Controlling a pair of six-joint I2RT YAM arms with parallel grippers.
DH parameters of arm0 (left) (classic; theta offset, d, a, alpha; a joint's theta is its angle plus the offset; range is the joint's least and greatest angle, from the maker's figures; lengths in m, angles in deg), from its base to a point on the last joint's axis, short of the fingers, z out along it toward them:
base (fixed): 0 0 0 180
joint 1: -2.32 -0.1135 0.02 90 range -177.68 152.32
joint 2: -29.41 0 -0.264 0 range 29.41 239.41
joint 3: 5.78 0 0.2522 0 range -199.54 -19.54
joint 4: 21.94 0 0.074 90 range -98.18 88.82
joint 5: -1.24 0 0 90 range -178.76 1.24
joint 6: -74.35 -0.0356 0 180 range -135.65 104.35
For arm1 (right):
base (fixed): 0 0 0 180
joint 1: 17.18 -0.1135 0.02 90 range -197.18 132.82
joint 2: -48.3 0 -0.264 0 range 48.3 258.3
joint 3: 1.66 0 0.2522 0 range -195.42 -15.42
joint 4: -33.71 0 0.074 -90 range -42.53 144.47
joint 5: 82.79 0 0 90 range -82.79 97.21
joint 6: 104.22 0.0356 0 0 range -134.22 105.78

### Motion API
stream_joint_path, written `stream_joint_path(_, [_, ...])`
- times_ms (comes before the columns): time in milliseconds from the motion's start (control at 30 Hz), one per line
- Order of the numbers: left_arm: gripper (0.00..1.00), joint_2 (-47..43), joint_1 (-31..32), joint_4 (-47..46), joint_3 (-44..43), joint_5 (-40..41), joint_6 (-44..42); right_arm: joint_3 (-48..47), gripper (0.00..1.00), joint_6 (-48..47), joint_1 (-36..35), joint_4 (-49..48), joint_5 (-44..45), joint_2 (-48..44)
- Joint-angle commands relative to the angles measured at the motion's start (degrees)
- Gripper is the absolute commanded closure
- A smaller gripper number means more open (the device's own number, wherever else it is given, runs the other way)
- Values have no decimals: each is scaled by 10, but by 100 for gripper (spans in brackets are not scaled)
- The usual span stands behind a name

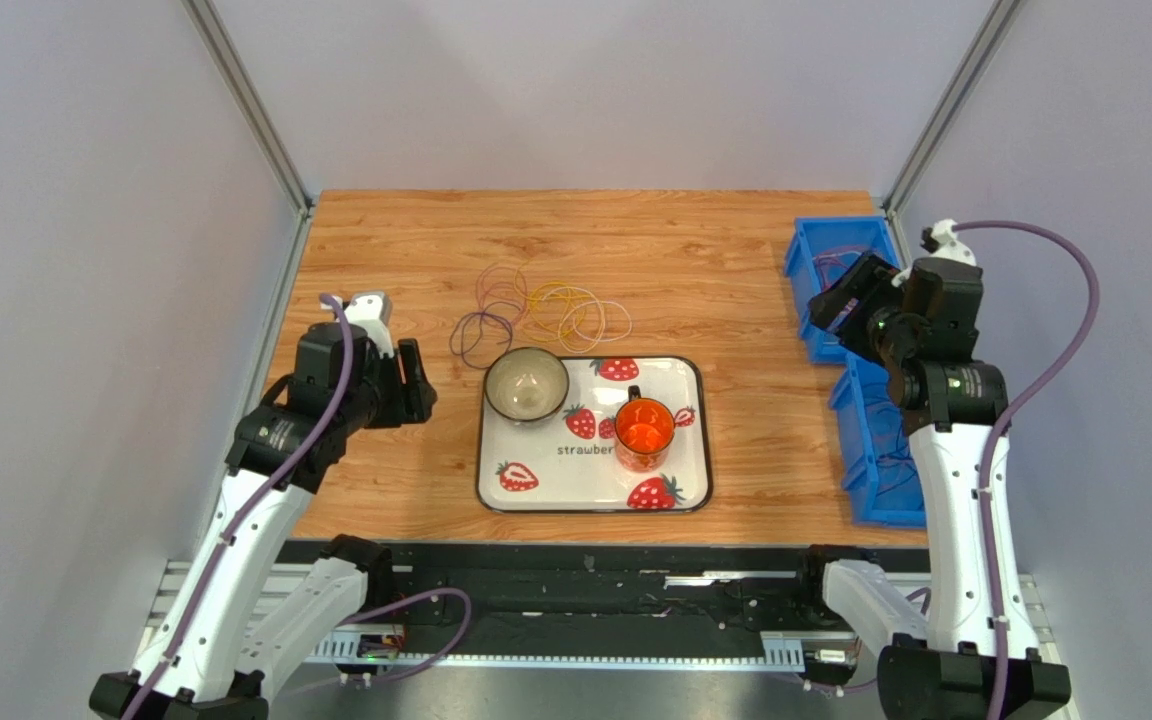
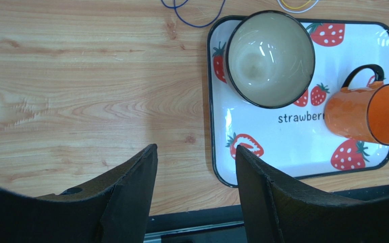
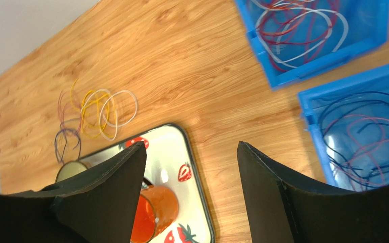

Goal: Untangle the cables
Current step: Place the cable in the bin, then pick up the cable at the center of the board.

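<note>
I see the tangle of thin purple, orange and yellow wire-loop cables (image 1: pixel 537 312) lying on the wooden counter (image 1: pixel 717 255), just behind the white strawberry-printed tray (image 1: pixel 597 483). More loops lie in the two blue plastic bins (image 3: pixel 323 62) at right. My left jaws stand spread and empty over bare counter beside the tray. My right jaws, also spread and empty, hang near the bins.

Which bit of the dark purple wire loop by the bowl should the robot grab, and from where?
Probably its far-left arc, from straight above with the left hand. The dark purple loop lies flat on the table, and that arc sticks out free of the yellow loops and the bowl.
</note>
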Motion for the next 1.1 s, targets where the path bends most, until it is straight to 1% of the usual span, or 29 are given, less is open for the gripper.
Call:
stream_joint_path(0, [32,13,1,-25,-2,7,29,-25,30,10,-74,-22,22,0])
stream_joint_path(67, [32,27,1,-50,5,0,41,-22,30,12,-102,-23,29,0])
stream_joint_path(100, [32,32,1,-58,10,3,57,-20,30,15,-134,-25,48,0])
stream_joint_path(167, [35,55,1,-73,9,27,75,-13,30,16,-168,-29,66,0])
stream_joint_path(200, [35,63,1,-80,6,37,89,-9,30,16,-197,-38,66,0])
stream_joint_path(333, [35,113,1,-120,5,85,105,13,30,11,-266,-57,64,9])
stream_joint_path(433, [35,158,1,-153,-2,105,119,36,30,12,-317,-67,77,17])
stream_joint_path(500, [39,183,1,-175,-11,109,129,49,30,17,-342,-74,85,24])
stream_joint_path(700, [40,269,1,-243,-28,124,142,48,30,17,-367,-77,61,39])
stream_joint_path(833, [40,353,-1,-267,-53,138,140,41,30,5,-373,-67,58,36])
stream_joint_path(967, [40,413,-1,-298,-87,127,116,45,30,0,-373,-59,58,30])
stream_joint_path(1067, [40,461,-11,-298,-117,126,106,55,30,-1,-374,-59,55,25])
